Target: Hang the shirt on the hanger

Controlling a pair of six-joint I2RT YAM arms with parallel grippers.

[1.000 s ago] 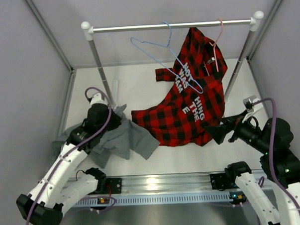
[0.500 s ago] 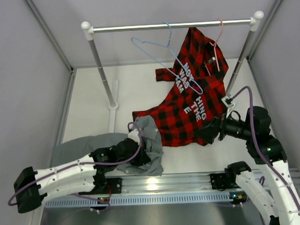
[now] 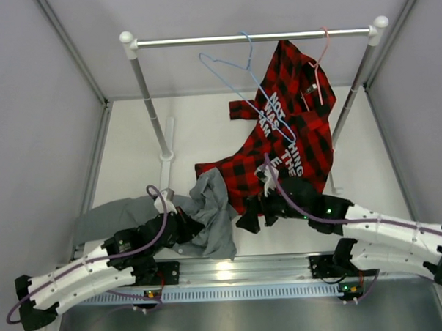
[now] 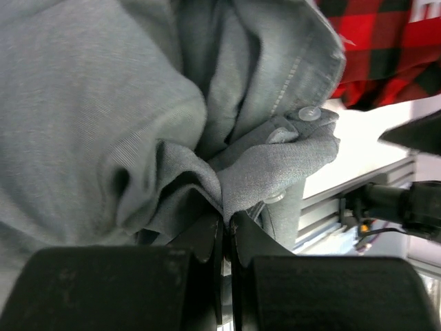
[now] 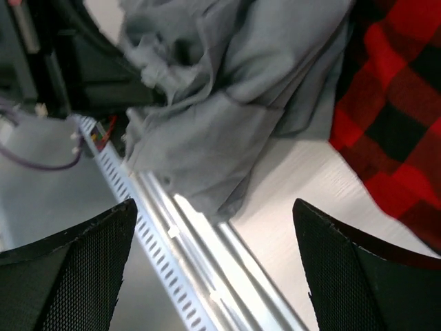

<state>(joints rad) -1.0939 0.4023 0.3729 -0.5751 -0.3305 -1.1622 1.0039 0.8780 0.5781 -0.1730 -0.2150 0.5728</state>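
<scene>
The grey shirt point(image 3: 208, 210) lies bunched on the table near the front rail, one sleeve trailing left. My left gripper point(image 3: 185, 227) is shut on a fold of the shirt point(image 4: 138, 103) by its buttoned edge. My right gripper point(image 3: 250, 219) is open and empty, just right of the shirt's edge, low over the table; the shirt point(image 5: 227, 89) lies ahead of its jaws. The light-blue hanger point(image 3: 235, 69) hangs empty by its hook from the rail point(image 3: 201, 41), left of the plaid shirt.
A red-and-black plaid shirt point(image 3: 286, 148) hangs from a pink hanger point(image 3: 323, 47) on the rail and drapes onto the table. The rack's posts point(image 3: 151, 110) stand left and right. A slotted metal rail point(image 3: 233, 271) runs along the front edge.
My left gripper dragged the grey shirt from the left toward the front centre. My right arm swung in from the right edge to the shirt's right side, low over the table.
</scene>
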